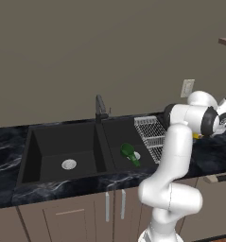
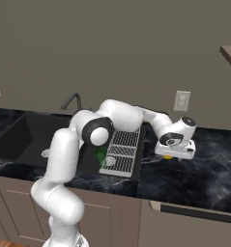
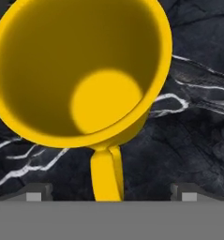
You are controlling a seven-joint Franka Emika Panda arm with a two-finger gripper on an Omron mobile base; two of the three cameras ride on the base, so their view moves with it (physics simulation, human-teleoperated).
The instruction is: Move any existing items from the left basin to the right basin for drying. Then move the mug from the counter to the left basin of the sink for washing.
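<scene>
Black marble counter (image 2: 199, 169) with white veins runs above pale wooden cabinets (image 1: 72, 217), a plain grey-brown wall (image 1: 86, 47) rising behind it.

Nearest, in the hand view, the gripper (image 3: 108, 193) hangs straight over the mug (image 3: 80, 70), its two dark tips spread wide at 7 and 5 o'clock with the mug's yellow handle rising between them, touching neither. The mug stands upright on the counter, mouth open toward the camera, its bright round floor visible inside.

From the right base view, the hand sits low over the counter at 3 o'clock of the sink (image 2: 20, 140), a sliver of yellow showing beneath it.

Farther along, the right basin (image 1: 119, 160) holds the dark-green bottle (image 1: 129, 153), lying on its side just beside the drain, with the grey wire rack (image 1: 151, 132) at its 2 o'clock. At 9 o'clock across the divider, the left basin (image 1: 48, 151) shows its round silver drain (image 1: 69, 164). A slim dark faucet (image 1: 100, 108) stands behind the divider, and a wall outlet (image 1: 187, 88) sits beyond.
</scene>
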